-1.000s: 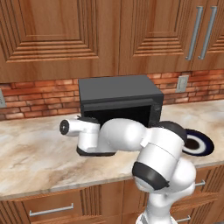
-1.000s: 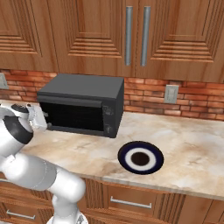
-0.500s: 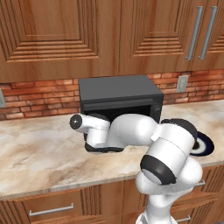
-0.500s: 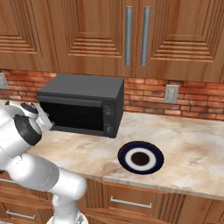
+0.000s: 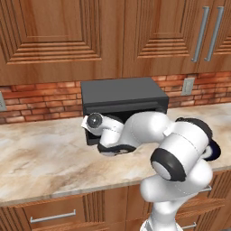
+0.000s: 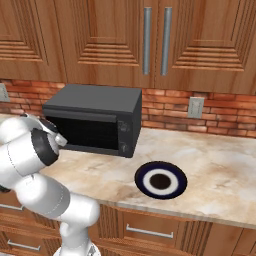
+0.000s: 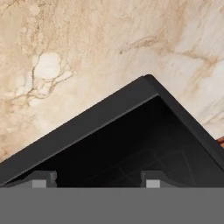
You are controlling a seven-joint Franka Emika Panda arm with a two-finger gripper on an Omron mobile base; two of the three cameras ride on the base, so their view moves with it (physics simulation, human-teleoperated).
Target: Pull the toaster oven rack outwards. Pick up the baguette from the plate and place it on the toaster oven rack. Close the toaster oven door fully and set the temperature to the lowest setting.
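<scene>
The toaster oven (image 6: pixel 95 120) stands on the marble counter (image 6: pixel 210 165) against the brick wall (image 6: pixel 165 115), its long axis running along the wall and its front facing out toward the counter edge. In the right base view the control strip sits at the 3 o'clock end of the front. The plate (image 6: pixel 161 181) lies flat on the counter at about 4 o'clock from the oven, well apart from it and near the front edge; its centre is dark brown, ringed by white. Open counter extends from the plate toward 3 o'clock, and in the left base view a wide stretch of open counter (image 5: pixel 40 153) lies at 9 o'clock from the oven.

In the left base view the arm reaches across the oven front, and the hand sits low at the oven's 7 o'clock corner, just above the counter. Wooden cabinets (image 5: pixel 54 36) hang above the oven, leaving a gap over its top.

In the hand view the toaster oven shows its upright black front and dark inside, standing on the marble, one corner pointing to 12 o'clock. Its two visible edges run from that corner toward 8 o'clock and 4 o'clock. Faint grid lines show in the dark inside. The gripper (image 7: pixel 95 179) hovers in front of the oven with its two finger tips (image 7: pixel 40 178) spread apart, nothing between them.
</scene>
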